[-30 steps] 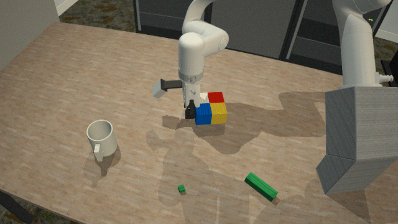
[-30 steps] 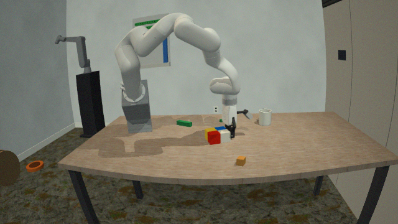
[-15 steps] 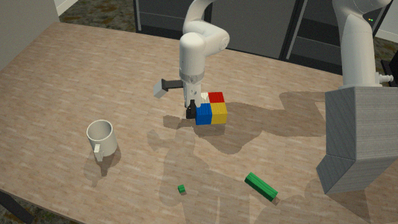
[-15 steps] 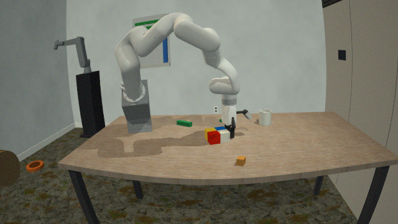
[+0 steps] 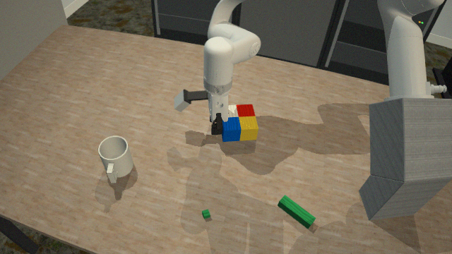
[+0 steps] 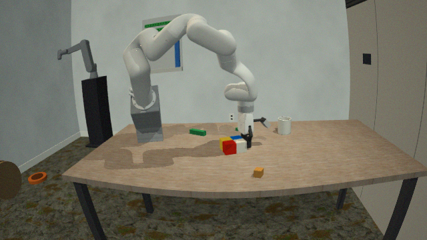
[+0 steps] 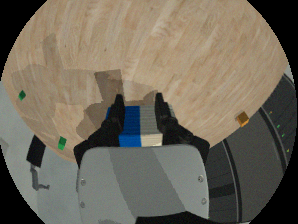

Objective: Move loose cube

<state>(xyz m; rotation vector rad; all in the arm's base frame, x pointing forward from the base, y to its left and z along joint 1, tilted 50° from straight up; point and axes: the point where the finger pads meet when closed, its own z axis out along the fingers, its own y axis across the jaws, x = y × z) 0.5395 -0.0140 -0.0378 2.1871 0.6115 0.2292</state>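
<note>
Four cubes stand together in a square on the table (image 5: 70, 88). The white cube (image 5: 232, 109) (image 6: 241, 145) (image 7: 152, 123) and the red cube (image 5: 245, 110) (image 6: 229, 147) form one row. The blue cube (image 5: 231, 130) (image 6: 236, 137) (image 7: 131, 123) and the yellow cube (image 5: 248, 128) (image 6: 224, 139) form the other. My gripper (image 5: 216, 125) (image 6: 249, 138) (image 7: 139, 101) stands upright, low at the table, right against the outer side of the blue and white cubes. Its fingers are half apart and clamp nothing. In the wrist view the blue and white cubes show between the fingers.
A white mug (image 5: 114, 155) (image 6: 284, 125) stands apart from the cubes. A long green block (image 5: 296, 211) (image 6: 197, 132) and a tiny green cube (image 5: 206, 214) lie nearer the arm's grey pedestal (image 5: 406, 152) (image 6: 147, 120). A small orange cube (image 6: 258, 172) (image 7: 242, 119) lies on the other side.
</note>
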